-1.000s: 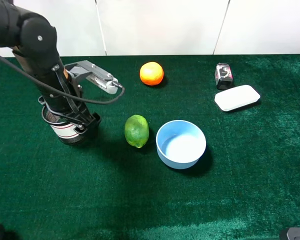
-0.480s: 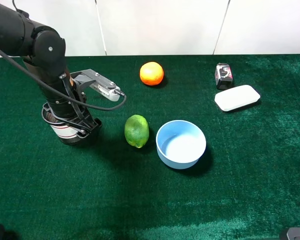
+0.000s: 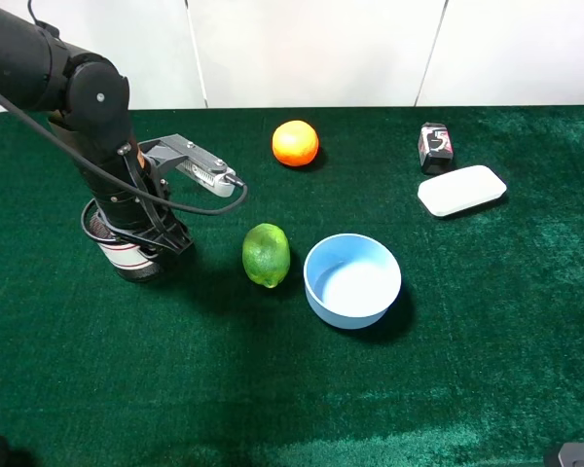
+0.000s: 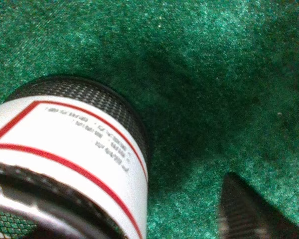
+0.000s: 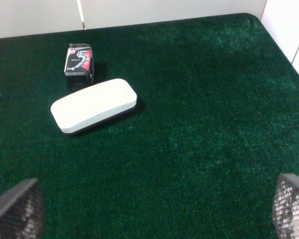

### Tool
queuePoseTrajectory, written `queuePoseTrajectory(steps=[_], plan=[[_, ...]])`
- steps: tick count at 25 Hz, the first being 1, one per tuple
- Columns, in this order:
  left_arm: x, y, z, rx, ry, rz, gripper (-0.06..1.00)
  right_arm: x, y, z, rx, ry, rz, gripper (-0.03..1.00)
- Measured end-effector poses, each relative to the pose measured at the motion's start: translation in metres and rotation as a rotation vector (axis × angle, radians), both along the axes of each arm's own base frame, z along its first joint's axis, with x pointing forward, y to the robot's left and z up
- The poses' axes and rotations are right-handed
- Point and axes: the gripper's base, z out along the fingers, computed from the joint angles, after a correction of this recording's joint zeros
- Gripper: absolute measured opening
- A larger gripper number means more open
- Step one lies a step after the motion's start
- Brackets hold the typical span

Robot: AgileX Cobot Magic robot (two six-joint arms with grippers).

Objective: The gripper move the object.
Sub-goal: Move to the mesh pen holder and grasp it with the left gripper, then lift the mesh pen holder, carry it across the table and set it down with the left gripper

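The black wire-mesh cup (image 3: 127, 251) with a white, red-striped band stands upright on the green cloth at the left. My left gripper (image 3: 154, 235) hangs at the cup's upper right side, over its rim. In the left wrist view the cup (image 4: 65, 149) fills the near side, and one black finger (image 4: 249, 214) stands apart from it with green cloth between. The other finger is hidden. My right gripper (image 5: 159, 209) is open and empty; only its two fingertips show, far apart.
A green lime (image 3: 266, 255) and a light blue bowl (image 3: 352, 280) lie right of the cup. An orange (image 3: 295, 143) sits at the back. A small dark packet (image 3: 434, 146) and a white case (image 3: 461, 190) lie at the back right.
My left arm has lowered slightly, so the gripper now sits lower against the cup. The cup has stayed in place on the cloth.
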Motion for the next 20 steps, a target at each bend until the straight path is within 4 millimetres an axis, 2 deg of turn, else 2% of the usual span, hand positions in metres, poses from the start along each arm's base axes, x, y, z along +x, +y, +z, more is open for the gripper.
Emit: queuePoseTrajectory(steps=[8, 20], plan=[[0.0000, 0.0000, 0.0000, 0.000, 0.000, 0.006, 0.11, 0.0000, 0.0000, 0.0000, 0.000, 0.000, 0.000, 0.69], [0.0000, 0.0000, 0.0000, 0.000, 0.000, 0.025, 0.10, 0.0000, 0.0000, 0.0000, 0.000, 0.000, 0.000, 0.69]])
